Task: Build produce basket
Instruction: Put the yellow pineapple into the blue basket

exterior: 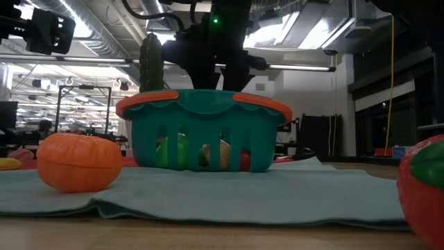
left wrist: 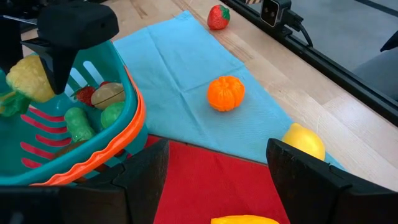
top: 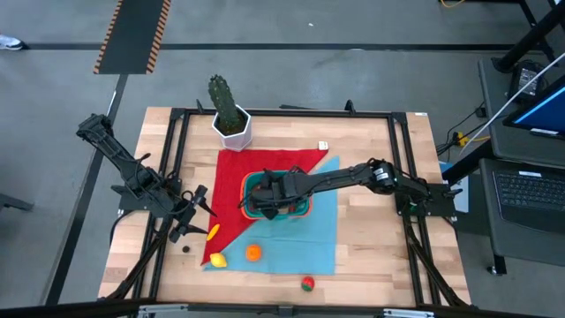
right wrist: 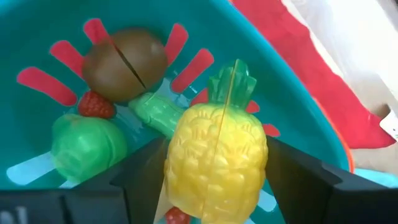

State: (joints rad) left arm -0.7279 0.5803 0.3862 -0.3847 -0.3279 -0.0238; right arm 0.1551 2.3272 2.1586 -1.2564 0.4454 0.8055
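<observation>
Dark and two-fingered, the left gripper [top: 196, 215] hovers over the table's left side with its fingers spread wide and nothing between them, just beside a long yellow toy vegetable [top: 213, 232]. Near it on the light blue cloth [top: 309, 238] lie a yellow plastic lemon [top: 217, 260] and a round orange plastic tangerine [top: 253, 253], with a red toy strawberry [top: 307, 283] on the bare wood farther right. The small teal plastic basket [top: 305, 208] with its orange-red rim sits where the red cloth [top: 265, 166] meets the blue one. The right gripper [top: 265, 196] reaches down into it, its fingers parted either side of a yellow plastic pineapple [right wrist: 214, 162]; whether they press it I cannot tell. Below lie a brown toy kiwi [right wrist: 124, 62], a green piece [right wrist: 87, 146] and other produce.
</observation>
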